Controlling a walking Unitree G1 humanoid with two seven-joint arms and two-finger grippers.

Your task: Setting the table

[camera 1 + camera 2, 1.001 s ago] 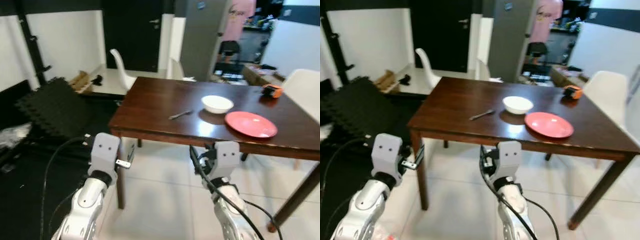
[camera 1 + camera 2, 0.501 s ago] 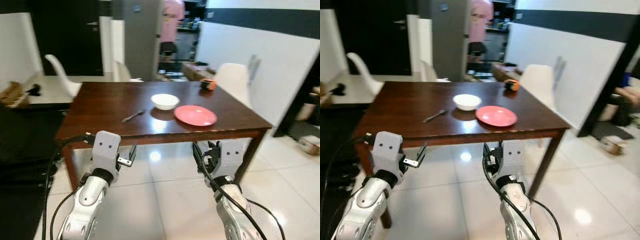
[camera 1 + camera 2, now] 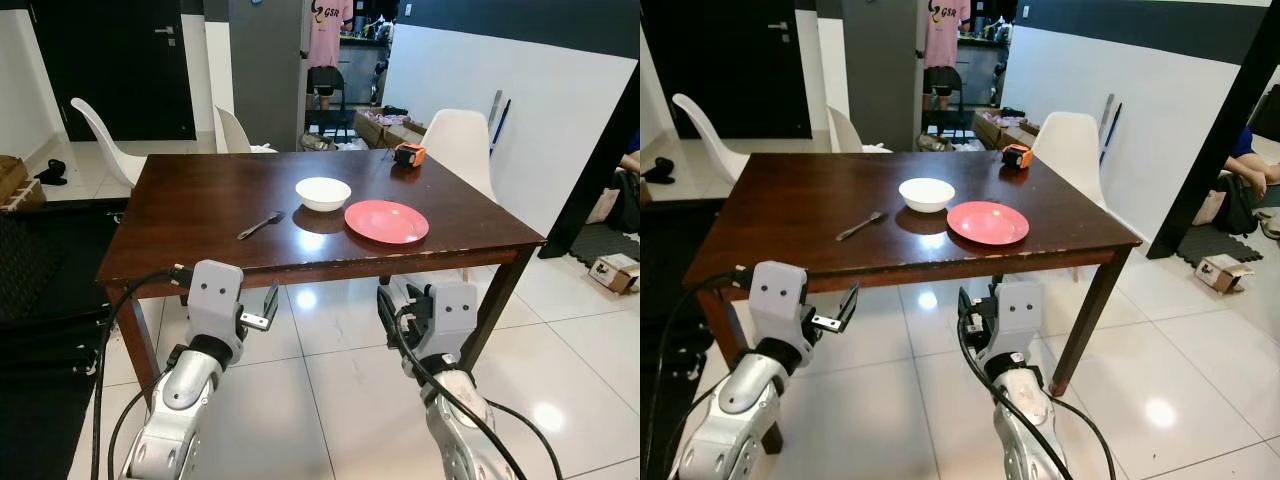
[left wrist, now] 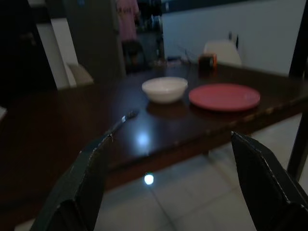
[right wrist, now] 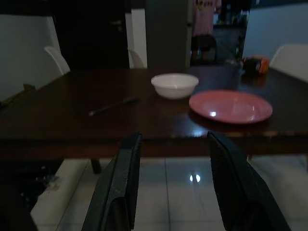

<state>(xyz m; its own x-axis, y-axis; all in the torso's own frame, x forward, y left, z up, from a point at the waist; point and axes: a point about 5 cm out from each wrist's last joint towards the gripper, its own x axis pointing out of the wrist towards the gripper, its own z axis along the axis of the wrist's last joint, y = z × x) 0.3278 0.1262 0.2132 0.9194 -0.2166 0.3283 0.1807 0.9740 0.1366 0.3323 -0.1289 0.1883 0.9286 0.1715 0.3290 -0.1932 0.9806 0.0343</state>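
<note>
A: So, what is on the big brown table (image 3: 200, 200)?

B: The biggest thing is the red plate (image 3: 386, 221), near the front edge on the right side. Just beside it, a bit further back, is the white bowl (image 3: 323, 192). To the left of the bowl lies the little fork (image 3: 260, 225).

A: How will they feel to pick up?

B: I think the plate and bowl are hard and smooth, and they could break if dropped. Grab each one by its rim. The fork looks thin, light and flat on the wood, so pinch it in the middle of the handle.

A: Where are the arms?

B: Both are held up in front, below the table edge, pointing at the table. The left gripper (image 4: 168, 192) has its fingers wide apart and holds nothing. The right gripper (image 5: 175, 183) has its fingers apart too, and is empty.
</note>
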